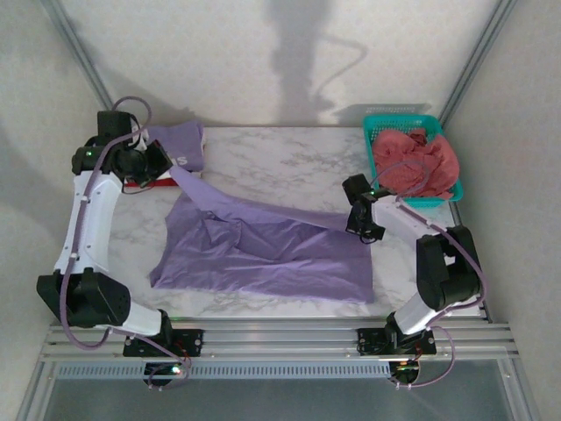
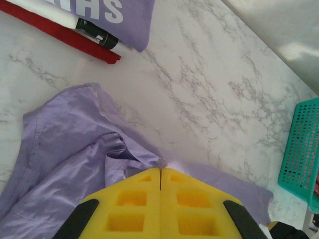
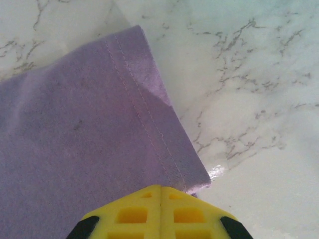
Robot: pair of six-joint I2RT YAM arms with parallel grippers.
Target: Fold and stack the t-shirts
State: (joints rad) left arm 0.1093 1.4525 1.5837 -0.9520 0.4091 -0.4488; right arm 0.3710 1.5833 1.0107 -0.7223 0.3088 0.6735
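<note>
A plain lavender t-shirt (image 1: 263,254) lies spread across the middle of the marble table, its far edge pulled up into a taut band. My left gripper (image 1: 166,168) is shut on the band's left end. In the left wrist view the yellow fingers (image 2: 160,172) pinch a bunched fold of the lavender cloth (image 2: 65,149). My right gripper (image 1: 355,224) is shut on the right end, and its fingertips (image 3: 160,188) clamp a hemmed corner of the lavender cloth (image 3: 75,124). A folded stack topped by a purple tee with white lettering (image 1: 182,145) (image 2: 124,20) sits at the back left.
A teal mesh basket (image 1: 372,123) at the back right holds a crumpled coral-pink tee (image 1: 416,162); its wall also appears in the left wrist view (image 2: 301,149). Red, white and black folded layers (image 2: 75,35) lie under the lettered tee. Bare marble (image 1: 280,158) lies between stack and basket.
</note>
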